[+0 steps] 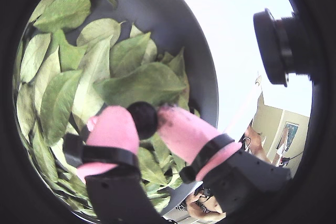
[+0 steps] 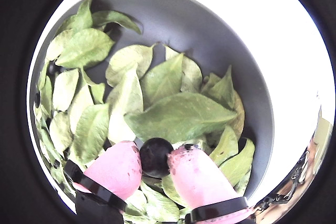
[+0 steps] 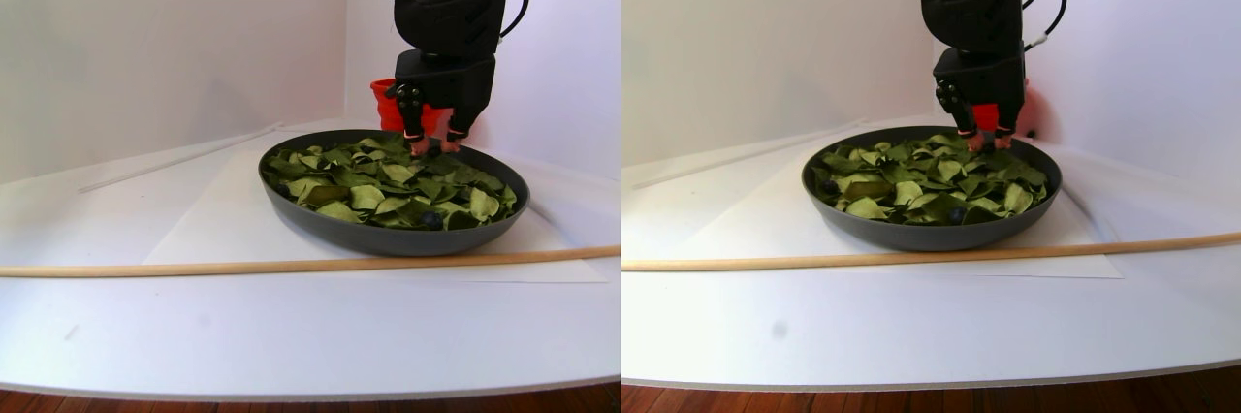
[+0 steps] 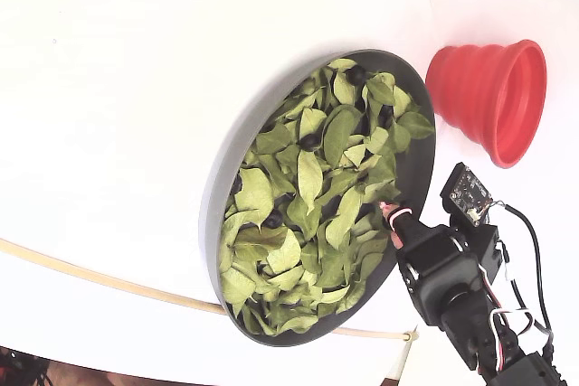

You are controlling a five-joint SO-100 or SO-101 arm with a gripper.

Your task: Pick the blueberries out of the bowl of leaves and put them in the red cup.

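We are seeing the gripper (image 2: 155,162) pinching a blueberry (image 2: 155,156) between its pink fingertips (image 1: 185,129), just above the leaves (image 2: 178,115) near the rim of the bowl (image 4: 418,164). Other blueberries (image 4: 311,141) are lying scattered among the leaves in the fixed view. The red cup (image 4: 488,98) is sitting just beside the bowl on the white table (image 4: 118,88), on its side in this tilted picture.
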